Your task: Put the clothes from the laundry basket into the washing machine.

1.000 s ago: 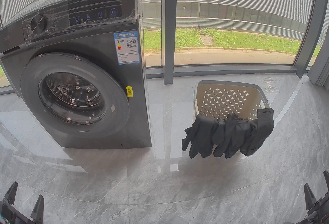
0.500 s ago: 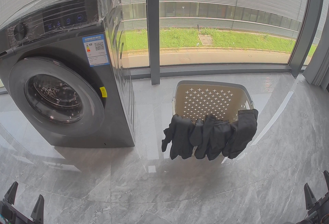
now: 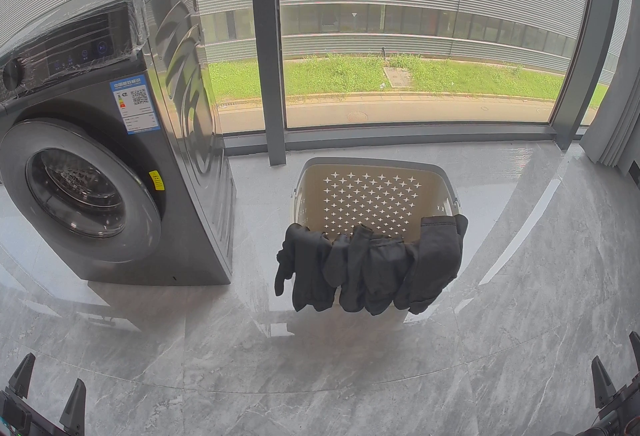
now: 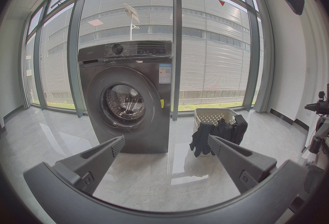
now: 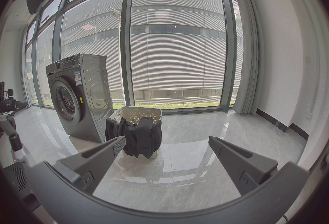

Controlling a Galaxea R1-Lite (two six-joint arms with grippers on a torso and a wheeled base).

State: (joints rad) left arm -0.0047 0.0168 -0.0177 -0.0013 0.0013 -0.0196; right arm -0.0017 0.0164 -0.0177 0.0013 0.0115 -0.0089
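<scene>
So the whole head view has slid over in the last second. The dark grey front-loading washing machine [image 3: 113,144] and the cream plastic laundry basket [image 3: 373,162] with star-shaped holes both drifted left together. That's the camera swinging, not the stuff moving.

The basket now sits about dead centre of the frame, and I'd guess that's the point: line up on the pickup first. The black clothes [image 3: 370,264] are draped over the basket's near rim, hanging down its outer wall, so they should be easy to pinch from this side. Nothing's in the washing machine yet.

The left pincer [image 3: 52,377] and right pincer [image 3: 617,357] are parked low in the bottom corners of the head view. Both are spread wide with nothing in them, well apart from the basket.

Stuff I can't make out:
- The hanging cloth hides the basket's near wall and floor, so no idea if more clothes are inside.
- I can't tell how many garments are in that bunch.
- The washing machine is cut off at the left edge of the frame.
- Its round door [image 3: 77,191] looks shut to me, but I wouldn't swear to it.
</scene>
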